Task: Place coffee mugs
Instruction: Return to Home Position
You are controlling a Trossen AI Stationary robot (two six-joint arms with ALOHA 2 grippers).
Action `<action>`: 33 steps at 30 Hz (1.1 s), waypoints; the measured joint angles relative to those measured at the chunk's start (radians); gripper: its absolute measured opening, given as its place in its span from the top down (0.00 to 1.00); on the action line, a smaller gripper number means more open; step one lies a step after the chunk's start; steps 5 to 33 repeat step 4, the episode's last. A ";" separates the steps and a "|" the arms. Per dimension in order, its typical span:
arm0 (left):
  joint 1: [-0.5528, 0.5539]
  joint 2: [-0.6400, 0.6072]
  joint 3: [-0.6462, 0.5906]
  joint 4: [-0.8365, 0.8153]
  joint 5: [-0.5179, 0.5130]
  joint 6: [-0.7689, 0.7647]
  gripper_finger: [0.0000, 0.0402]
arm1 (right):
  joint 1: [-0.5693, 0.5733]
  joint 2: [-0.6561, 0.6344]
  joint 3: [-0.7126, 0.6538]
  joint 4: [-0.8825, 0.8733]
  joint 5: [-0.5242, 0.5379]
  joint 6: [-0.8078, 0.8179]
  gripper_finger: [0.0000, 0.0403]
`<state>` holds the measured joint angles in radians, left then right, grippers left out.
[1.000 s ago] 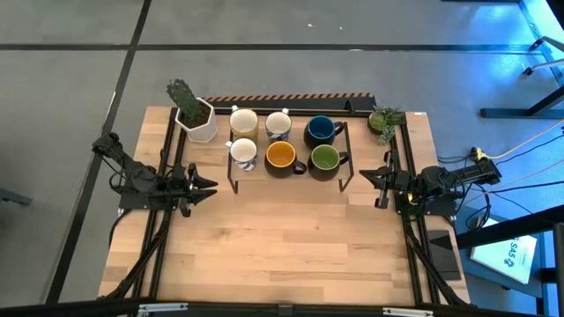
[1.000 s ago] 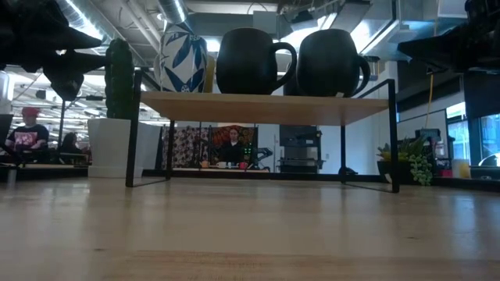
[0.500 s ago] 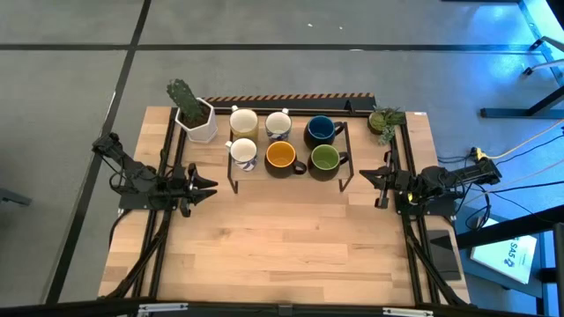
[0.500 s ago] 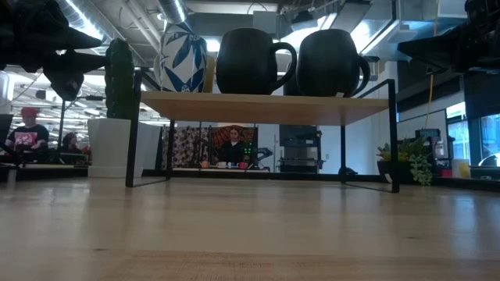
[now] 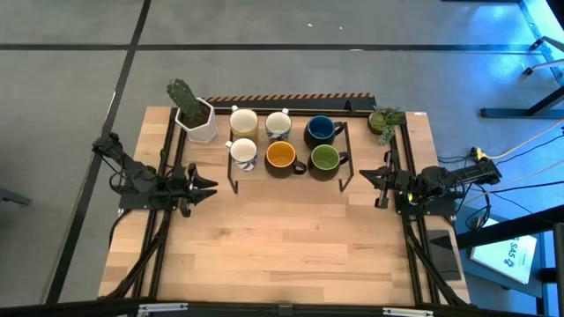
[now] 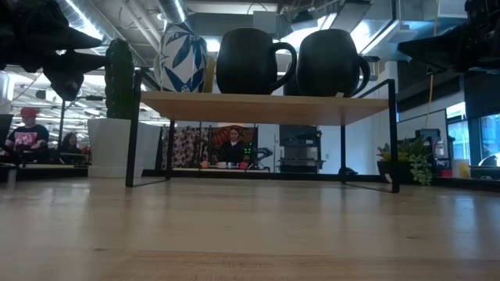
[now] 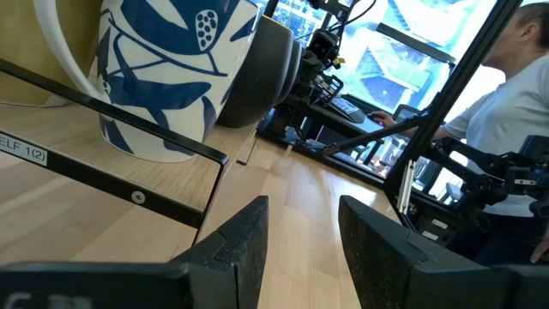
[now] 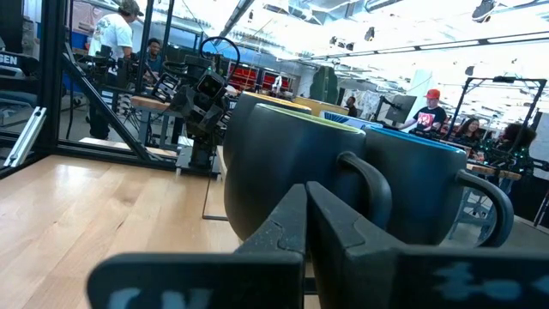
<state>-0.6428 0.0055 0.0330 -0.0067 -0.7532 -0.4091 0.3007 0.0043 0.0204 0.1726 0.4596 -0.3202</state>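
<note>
We see all six coffee mugs standing on the shelf [image 6: 266, 109], which sits in the middle near the far edge of the tabletop [image 5: 282, 238]. In the back row are the cream mug [image 5: 244, 121], the white mug [image 5: 278, 123] and the dark mug with a blue inside [image 5: 321, 131]. In the front row are the white mug with blue leaves [image 5: 244, 154], the dark mug with an orange inside [image 5: 280, 157] and the dark mug with a green inside [image 5: 325, 158]. We think the placing is done and the arms are in their going-home step. The left gripper [image 5: 208, 187] hangs by the left edge of the tabletop with its fingers spread apart and nothing in them. The right gripper [image 5: 367, 177] hangs by the right edge with its fingers pressed together on nothing. Next, we think the arms only need to rest well away from the shelf and not bump it. The mugs look smooth, shiny and round-bellied, with loop handles. The shelf is a pale wood board on thin black metal legs. The tabletop is made of light wood strips. A cactus [image 5: 196, 113] is at the far left corner and a leafy plant [image 5: 385, 120] at the far right corner.
</note>
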 joint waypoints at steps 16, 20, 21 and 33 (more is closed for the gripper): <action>0.000 0.000 0.000 0.000 0.000 0.000 0.66 | 0.000 0.000 0.000 0.000 0.000 0.000 1.00; 0.000 0.000 0.000 0.000 0.000 0.000 0.66 | 0.000 0.000 0.000 0.000 0.000 0.000 1.00; 0.000 0.000 0.000 0.000 0.000 0.000 0.66 | 0.000 0.000 0.000 0.000 0.000 0.000 1.00; 0.000 0.000 0.000 0.000 0.000 0.000 0.66 | 0.000 0.000 0.000 0.000 0.000 0.000 1.00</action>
